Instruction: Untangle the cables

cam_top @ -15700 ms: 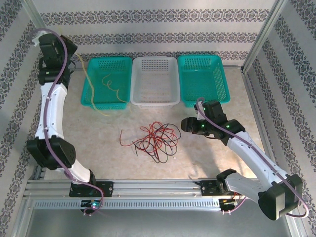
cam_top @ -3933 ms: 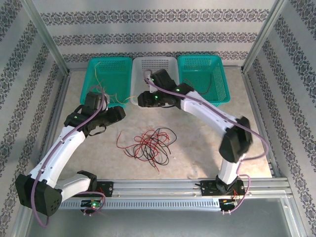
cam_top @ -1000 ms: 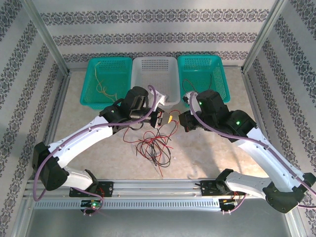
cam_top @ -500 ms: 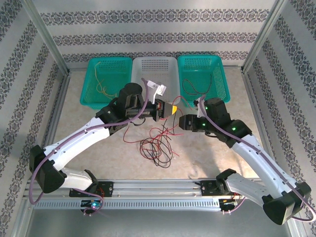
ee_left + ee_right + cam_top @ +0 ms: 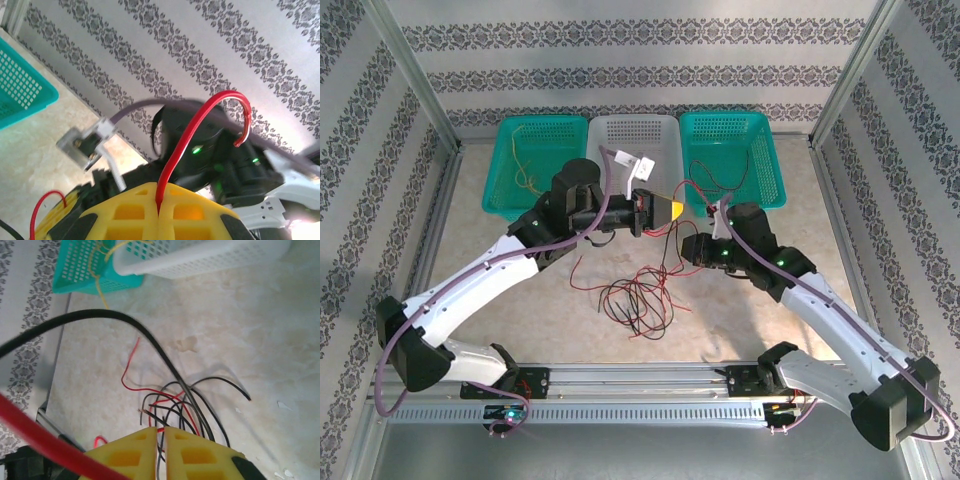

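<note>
scene: two arms meeting over the middle of the bench (image 5: pixel 550 330), in front of a row of three baskets.
left jaws: clenched, with the yellow fingers (image 5: pixel 125 215) pressed together on a red cable (image 5: pixel 227 93); raised clear of the bench, just in front of the white basket (image 5: pixel 660 135).
red cable: rising from the pinch in a tall hook, with the tip curling over in front of the right arm's dark wrist.
right jaws: closed to a narrow slit, with the yellow fingers (image 5: pixel 195 455) pointing down at the heap; a thin dark strand in the slit, but impossible to tell whether it is pinched.
black cable (image 5: pixel 145 335): sweeping in a blurred arc across the right wrist view, then dropping toward the heap by the right-hand finger.
tangle (image 5: pixel 640 297): red and black cables looped over one another on the bench, between the two arms and below both sets of jaws; one red end straying off to the left.
left teal basket (image 5: pixel 503 150): holding a yellow cable (image 5: pixel 523 178), one strand spilling over the rim near the white basket.
right teal basket (image 5: pixel 760 150): holding a dark cable (image 5: pixel 725 180), well apart from the heap.
</note>
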Robot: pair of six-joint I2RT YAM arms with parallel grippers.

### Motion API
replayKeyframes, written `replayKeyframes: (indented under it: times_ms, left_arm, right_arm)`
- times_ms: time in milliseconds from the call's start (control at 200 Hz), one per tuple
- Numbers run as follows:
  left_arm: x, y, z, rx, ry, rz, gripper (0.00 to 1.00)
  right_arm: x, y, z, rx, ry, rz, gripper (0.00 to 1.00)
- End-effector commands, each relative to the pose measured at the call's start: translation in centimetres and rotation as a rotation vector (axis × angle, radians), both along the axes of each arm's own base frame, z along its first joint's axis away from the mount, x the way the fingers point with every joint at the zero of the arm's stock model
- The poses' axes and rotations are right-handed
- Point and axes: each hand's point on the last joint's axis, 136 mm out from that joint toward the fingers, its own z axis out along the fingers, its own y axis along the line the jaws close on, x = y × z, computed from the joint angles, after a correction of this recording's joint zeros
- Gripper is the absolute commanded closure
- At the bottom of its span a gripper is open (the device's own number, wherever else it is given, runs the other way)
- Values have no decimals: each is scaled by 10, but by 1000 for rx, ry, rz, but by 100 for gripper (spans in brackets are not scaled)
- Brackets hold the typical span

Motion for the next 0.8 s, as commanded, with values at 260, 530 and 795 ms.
replayKeyframes:
  times_ms: [260, 530, 795]
  left_arm:
    - [-18, 61, 142, -375, -236, 90, 100]
    - [-18, 65, 172, -441, -290, 88, 100]
    - [-19, 68, 182, -390, -346, 102, 100]
  right_arm:
    - [-15, -17, -75, -52, 152, -32, 90]
    - [-16, -22, -83, -99, 174, -31, 59]
    - [-34, -40, -81, -162, 162, -29, 47]
